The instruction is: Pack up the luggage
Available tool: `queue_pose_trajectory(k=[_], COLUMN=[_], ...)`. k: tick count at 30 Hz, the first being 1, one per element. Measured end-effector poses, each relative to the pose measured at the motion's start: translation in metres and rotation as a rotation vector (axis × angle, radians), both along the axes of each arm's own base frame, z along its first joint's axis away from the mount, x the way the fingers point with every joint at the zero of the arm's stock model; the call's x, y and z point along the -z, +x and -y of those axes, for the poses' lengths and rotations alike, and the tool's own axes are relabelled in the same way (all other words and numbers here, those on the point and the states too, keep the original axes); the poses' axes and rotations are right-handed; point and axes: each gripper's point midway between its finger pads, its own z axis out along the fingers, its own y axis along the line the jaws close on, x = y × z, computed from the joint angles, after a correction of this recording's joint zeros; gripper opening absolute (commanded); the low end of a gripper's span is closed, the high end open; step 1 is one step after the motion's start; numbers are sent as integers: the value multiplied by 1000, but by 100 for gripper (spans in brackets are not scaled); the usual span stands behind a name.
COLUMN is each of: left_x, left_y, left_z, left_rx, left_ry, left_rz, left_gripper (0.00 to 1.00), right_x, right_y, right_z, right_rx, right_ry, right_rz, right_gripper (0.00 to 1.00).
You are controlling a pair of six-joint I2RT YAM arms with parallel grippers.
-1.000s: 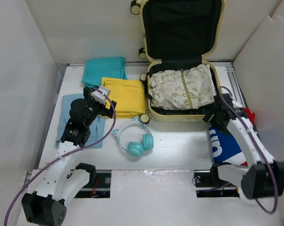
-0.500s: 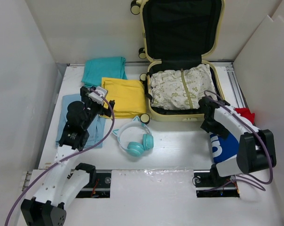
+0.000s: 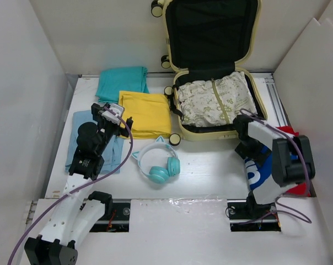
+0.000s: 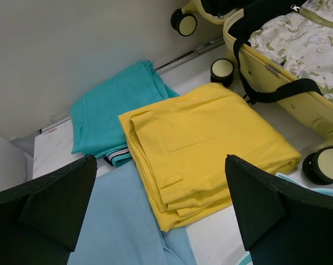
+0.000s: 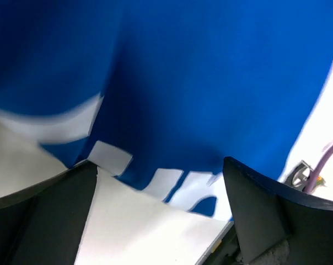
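The pale-yellow luggage (image 3: pixel 208 134) lies open at the back centre, its black-lined lid leaning on the wall. A cream patterned garment (image 3: pixel 213 99) lies in its lower shell. My left gripper (image 3: pixel 119 120) is open and empty, hovering over the near edge of a folded yellow garment (image 3: pixel 147 110), which lies in the middle of the left wrist view (image 4: pixel 210 138). My right gripper (image 3: pixel 248 150) is open and points down at a blue cloth with white lettering (image 3: pixel 261 171). That cloth fills the blurred right wrist view (image 5: pixel 210 66). Nothing is held.
A folded teal garment (image 3: pixel 122 81) lies at the back left and a light-blue one (image 3: pixel 81 127) lies under my left arm. Teal-and-white cat-ear headphones (image 3: pixel 158 161) lie in front of the luggage. A red item (image 3: pixel 290 132) shows by the right wall.
My right arm has folded back toward its base and its gripper now points down over the blue cloth. The luggage has shifted slightly. My left gripper has edged back a little.
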Motion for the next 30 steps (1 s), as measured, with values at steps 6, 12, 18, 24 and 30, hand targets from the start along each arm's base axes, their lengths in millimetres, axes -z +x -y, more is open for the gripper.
queue_pose_trajectory(k=[6, 12, 18, 24, 30], left_x=[-1, -1, -1, -1, -1], left_y=[1, 2, 2, 3, 3], left_z=[-3, -7, -9, -9, -10], left_rx=[-18, -38, -44, -43, -43], left_ry=[5, 19, 28, 41, 48], left_rz=[5, 11, 13, 18, 20], left_gripper=[100, 100, 100, 100, 100], right_x=[12, 19, 15, 9, 12], right_y=[0, 4, 3, 20, 18], right_z=[-4, -9, -24, -96, -176], right_rx=[-13, 27, -74, -323, -483], right_ry=[-27, -64, -67, 164, 388], right_rz=[-143, -92, -84, 47, 91], right_gripper=[72, 18, 2, 0, 67])
